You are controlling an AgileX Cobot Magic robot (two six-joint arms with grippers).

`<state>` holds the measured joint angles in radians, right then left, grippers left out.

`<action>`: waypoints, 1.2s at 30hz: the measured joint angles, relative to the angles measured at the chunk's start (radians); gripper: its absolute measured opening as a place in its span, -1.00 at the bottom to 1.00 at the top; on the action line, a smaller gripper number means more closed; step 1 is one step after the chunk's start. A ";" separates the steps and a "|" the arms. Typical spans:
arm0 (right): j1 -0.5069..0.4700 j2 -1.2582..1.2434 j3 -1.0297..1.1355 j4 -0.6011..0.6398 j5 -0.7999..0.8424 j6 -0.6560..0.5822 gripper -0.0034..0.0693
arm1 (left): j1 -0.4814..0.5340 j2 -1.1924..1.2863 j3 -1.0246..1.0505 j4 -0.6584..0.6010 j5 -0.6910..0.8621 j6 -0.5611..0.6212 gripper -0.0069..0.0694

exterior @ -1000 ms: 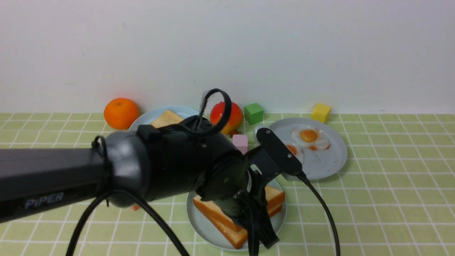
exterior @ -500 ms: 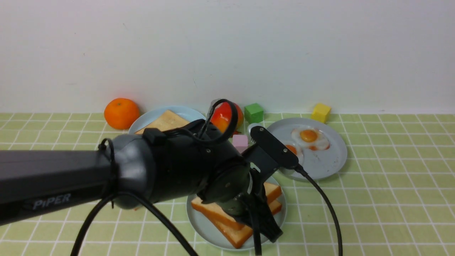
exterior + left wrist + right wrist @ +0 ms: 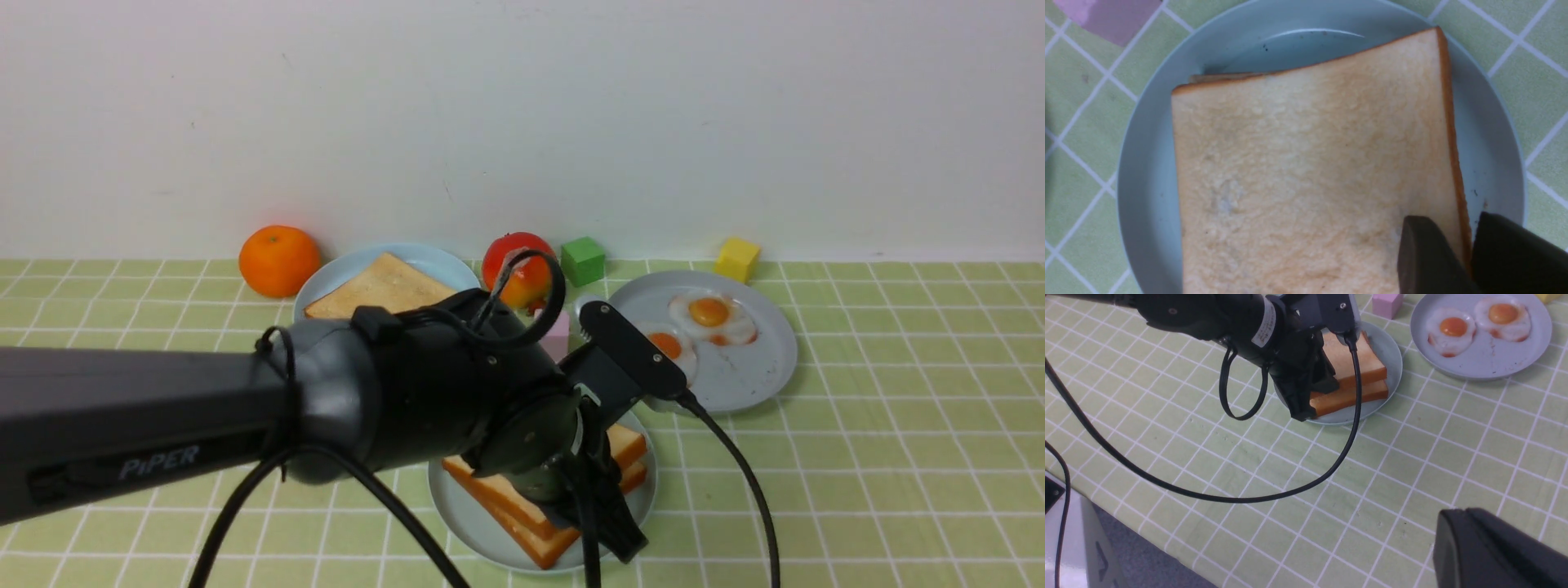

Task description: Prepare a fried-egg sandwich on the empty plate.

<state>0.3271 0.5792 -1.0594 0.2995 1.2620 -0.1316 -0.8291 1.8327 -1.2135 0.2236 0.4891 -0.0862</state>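
Front view: two toast slices [image 3: 510,505] lie stacked on the aqua plate [image 3: 461,510], with the left gripper [image 3: 608,523] over the plate's near side. Left wrist view: its fingers [image 3: 1425,253] straddle the top slice's crust; clamped or loose cannot be told. Right wrist view: the right gripper [image 3: 1494,551] is well off the plate, jaw state indeterminate.

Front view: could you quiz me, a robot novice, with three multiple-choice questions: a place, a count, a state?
1. Where is the orange? A) inside a bowl B) beside the sky-blue plate, on the robot's left C) on a shelf
2. How many fried eggs lie on the grey-blue plate? A) one B) two C) four
3. How do the toast slices on the pale aqua plate lie? A) side by side B) standing on edge C) stacked flat
Answers: B, it sits just left of that plate; B, two yolks show; C, one crust lies over the other.
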 joint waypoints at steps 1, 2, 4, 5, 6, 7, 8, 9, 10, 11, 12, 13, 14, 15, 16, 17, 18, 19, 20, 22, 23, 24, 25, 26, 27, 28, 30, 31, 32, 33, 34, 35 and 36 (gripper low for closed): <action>0.000 0.000 0.000 0.000 0.002 0.000 -0.81 | 0.000 0.001 0.000 0.000 0.000 0.000 -0.22; 0.000 0.000 0.000 0.000 0.003 0.000 -0.81 | 0.000 0.002 0.000 0.000 0.000 0.000 -0.18; 0.000 0.000 0.000 0.001 0.004 0.000 -0.80 | 0.000 0.003 0.000 0.000 0.000 0.000 -0.12; 0.000 0.000 0.000 0.001 0.004 0.000 -0.80 | 0.000 0.003 0.000 -0.001 0.000 0.000 -0.11; 0.000 0.000 0.000 0.004 0.006 0.000 -0.80 | 0.000 0.003 0.000 -0.009 0.000 0.000 -0.08; 0.000 0.000 0.000 0.007 0.007 0.000 -0.80 | 0.000 0.003 0.000 -0.015 0.000 0.000 -0.08; 0.000 0.000 0.000 0.008 0.007 0.000 -0.80 | 0.000 0.002 0.000 -0.026 0.000 0.000 -0.07; 0.000 0.000 0.000 0.009 0.007 0.000 -0.80 | 0.000 -0.004 0.000 -0.037 0.003 0.000 -0.07; 0.000 0.000 0.000 0.011 0.007 0.000 -0.80 | 0.000 -0.010 0.000 -0.048 0.007 -0.001 -0.07; 0.000 0.000 0.000 0.012 0.007 0.000 -0.79 | 0.000 -0.023 0.000 -0.058 0.014 -0.001 -0.07; 0.000 0.000 0.000 0.012 0.007 0.000 -0.79 | 0.000 -0.051 0.000 -0.077 0.025 -0.001 -0.08; 0.000 0.000 0.000 0.012 0.007 0.000 -0.78 | 0.000 -0.076 -0.002 -0.091 0.035 -0.002 -0.10; 0.000 0.000 0.000 0.012 0.007 0.000 -0.78 | 0.000 -0.091 -0.002 -0.094 0.039 -0.002 -0.11; 0.000 0.000 0.000 0.012 0.007 0.000 -0.78 | 0.000 -0.156 -0.003 -0.129 0.049 -0.003 -0.17; 0.000 0.000 0.000 0.011 0.007 0.000 -0.78 | 0.000 -0.200 -0.004 -0.148 0.054 -0.003 -0.23; 0.000 0.000 0.000 0.007 0.007 0.000 -0.78 | 0.000 -0.261 -0.004 -0.172 0.055 -0.003 -0.30; 0.000 0.000 0.000 0.002 0.007 0.000 -0.77 | 0.000 -0.355 0.000 -0.199 0.051 -0.003 -0.43; 0.000 0.000 0.000 -0.001 0.007 0.000 -0.77 | 0.000 -0.369 0.003 -0.207 0.050 -0.003 -0.45; 0.000 0.000 0.000 -0.009 0.007 0.000 -0.77 | 0.000 -0.469 0.021 -0.224 0.035 -0.003 -0.58; 0.000 -0.001 0.000 -0.018 0.007 0.000 -0.77 | 0.000 -0.630 0.078 -0.238 -0.003 -0.002 -0.79; 0.000 -0.002 0.000 -0.024 0.007 0.000 -0.77 | 0.000 -0.686 0.120 -0.239 -0.019 0.000 -0.85; 0.000 -0.003 0.000 -0.025 0.007 0.000 -0.77 | 0.000 -0.714 0.130 -0.239 -0.028 0.000 -0.85; 0.000 -0.011 0.000 -0.035 0.007 0.000 -0.77 | 0.000 -0.794 0.206 -0.239 -0.058 0.000 -0.85; 0.000 -0.025 0.003 -0.043 0.007 0.000 -0.77 | 0.000 -0.871 0.269 -0.239 -0.095 0.000 -0.85; 0.000 -0.039 0.006 -0.052 0.007 0.001 -0.77 | 0.000 -0.920 0.338 -0.240 -0.123 -0.002 -0.85; 0.000 -0.072 0.018 -0.061 0.007 0.013 -0.80 | 0.000 -1.002 0.425 -0.246 -0.165 -0.008 -0.85; 0.000 -0.124 0.044 -0.082 0.006 0.039 -0.84 | 0.000 -1.103 0.556 -0.254 -0.242 -0.018 -0.85; 0.000 -0.137 0.048 -0.087 0.006 0.042 -0.85 | 0.000 -1.114 0.570 -0.254 -0.242 -0.018 -0.85; 0.000 -0.175 0.078 -0.103 0.006 0.062 -0.88 | 0.000 -1.188 0.666 -0.258 -0.308 -0.023 -0.85; 0.000 -0.208 0.102 -0.114 0.006 0.077 -0.90 | 0.000 -1.239 0.728 -0.260 -0.346 -0.026 -0.85; 0.000 -0.234 0.123 -0.121 0.006 0.089 -0.90 | 0.000 -1.280 0.785 -0.261 -0.376 -0.026 -0.85; 0.000 -0.286 0.161 -0.132 0.001 0.115 -0.90 | 0.000 -1.348 0.853 -0.261 -0.425 -0.027 -0.85; 0.000 -0.286 0.166 -0.132 -0.001 0.119 -0.90 | 0.000 -1.358 0.853 -0.261 -0.431 -0.027 -0.85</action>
<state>0.3271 0.2931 -0.8933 0.1676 1.2611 -0.0124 -0.8291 0.4747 -0.3606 -0.0377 0.0586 -0.1128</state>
